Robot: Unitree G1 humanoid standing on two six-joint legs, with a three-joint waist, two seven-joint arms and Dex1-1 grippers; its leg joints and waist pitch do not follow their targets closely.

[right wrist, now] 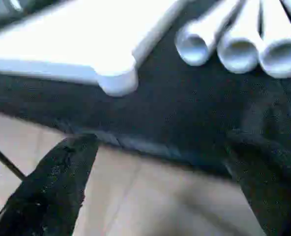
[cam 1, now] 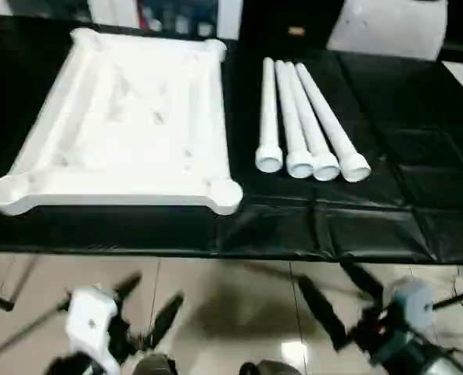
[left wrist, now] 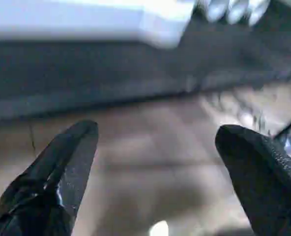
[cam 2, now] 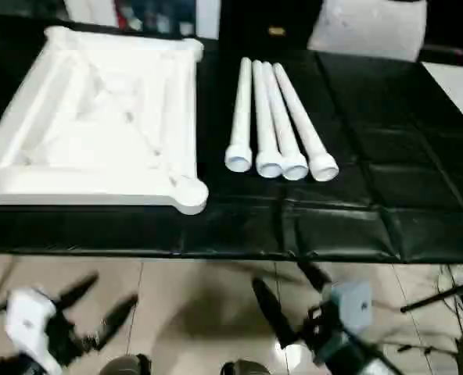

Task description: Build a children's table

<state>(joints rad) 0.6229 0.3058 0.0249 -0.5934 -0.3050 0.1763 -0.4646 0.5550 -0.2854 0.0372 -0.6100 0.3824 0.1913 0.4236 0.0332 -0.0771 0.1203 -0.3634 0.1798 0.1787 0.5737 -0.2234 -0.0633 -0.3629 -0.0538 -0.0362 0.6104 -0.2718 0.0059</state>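
On black cloth (cam 1: 388, 211), L→R: tabletop (cam 1: 122, 125) lies underside up, ribs showing, corner sockets at corners; just R of it, sep. by a strip of cloth, 4 legs (cam 1: 306, 125) side by side, touching, wide ends toward robot. Nothing betw. grippers & parts except cloth's front edge. L gripper (cam 1: 149, 308) low over tile floor (cam 1: 231, 305), fingers wide apart, empty. R gripper (cam 1: 341, 301) same, spread, empty.
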